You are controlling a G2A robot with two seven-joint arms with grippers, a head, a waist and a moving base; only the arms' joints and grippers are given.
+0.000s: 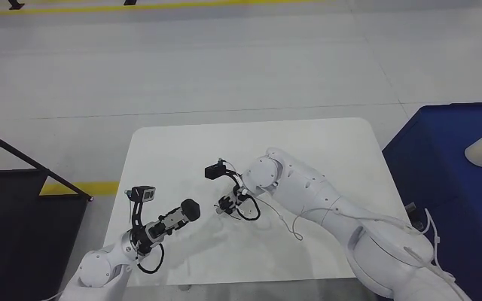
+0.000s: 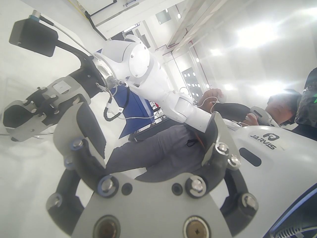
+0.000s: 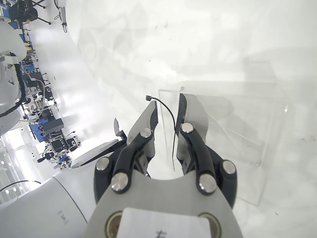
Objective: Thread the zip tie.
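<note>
zip tie [image 3: 168,109]: thin, black, curved, between jaws of closing right tool [image 3: 167,99]; left tool [image 2: 145,110] released.

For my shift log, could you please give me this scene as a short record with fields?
Right gripper: fingers closing, over the clear box
Left gripper: fingers open, nothing between them
Zip tie: black, curved, between the right gripper's fingers, not yet threaded
Surface: white table under the clear box
</note>
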